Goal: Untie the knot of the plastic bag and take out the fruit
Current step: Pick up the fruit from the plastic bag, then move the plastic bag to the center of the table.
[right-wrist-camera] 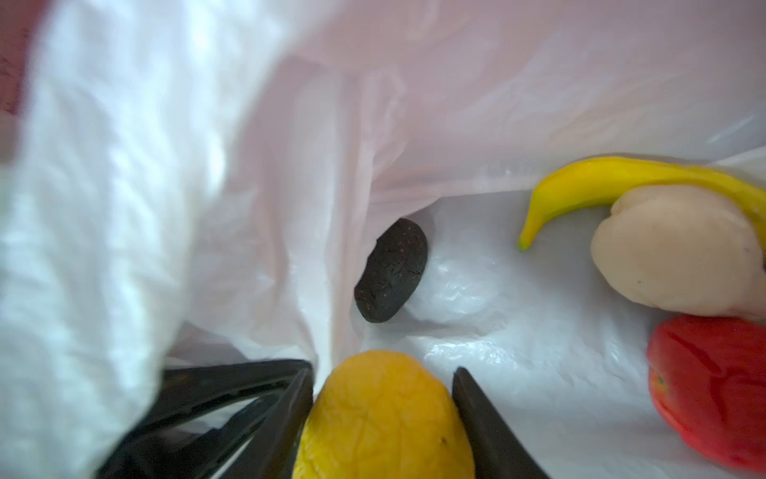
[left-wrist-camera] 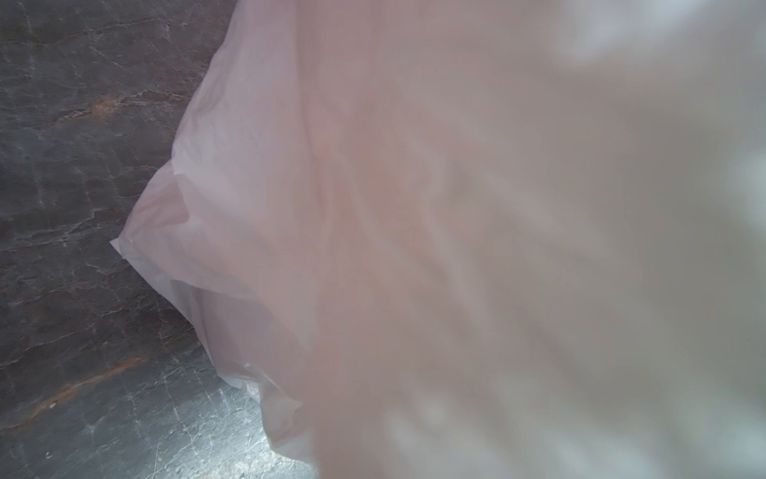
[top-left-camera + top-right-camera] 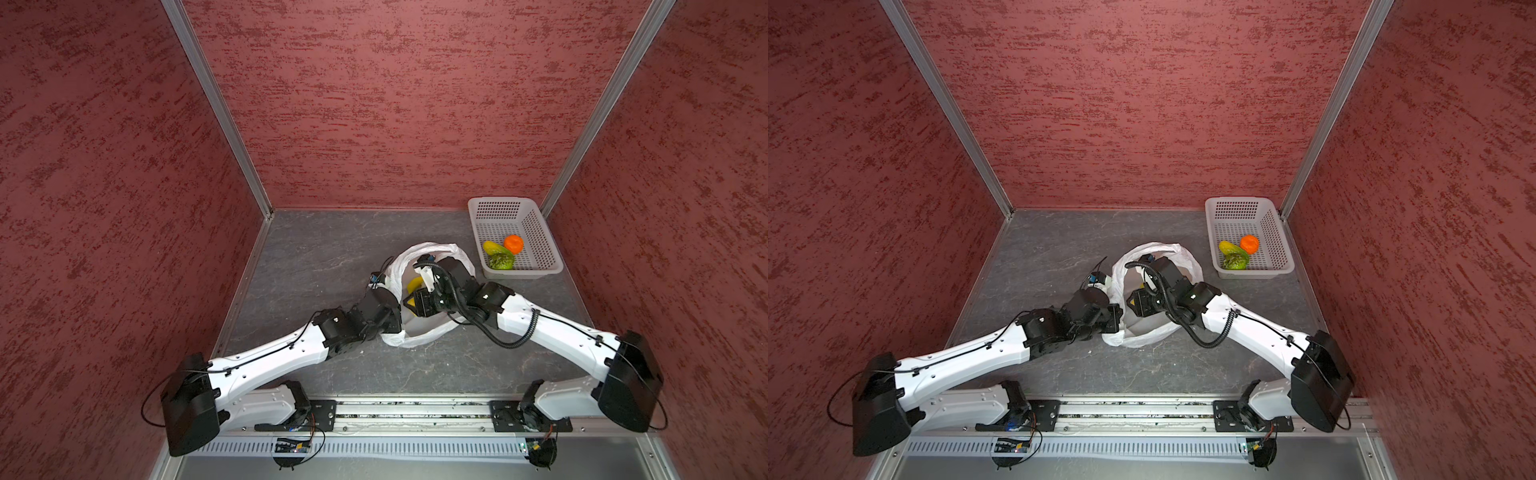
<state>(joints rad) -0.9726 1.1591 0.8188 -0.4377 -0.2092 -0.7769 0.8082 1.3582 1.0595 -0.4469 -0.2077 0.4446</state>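
The plastic bag (image 3: 432,249) lies mid-table with its mouth standing wide; no knot shows. My right gripper (image 1: 383,371) reaches down inside it, shut on a yellow-orange fruit (image 1: 385,419) that fills the gap between its black fingers (image 1: 476,414). On the bag's floor lie a banana (image 1: 601,182), a whitish piece (image 1: 671,257), a red piece (image 1: 713,390) and a dark brown-black piece (image 1: 391,269). My left gripper (image 3: 392,299) sits at the bag's left rim, shut on the film. The bag (image 2: 456,228) covers the left wrist view and hides the fingers.
A white perforated basket (image 3: 540,232) stands at the back right beside the bag, holding an orange piece (image 3: 514,244), a yellow-green one (image 3: 494,248) and a green one (image 3: 501,261). Red walls enclose the grey table (image 3: 316,257) on three sides.
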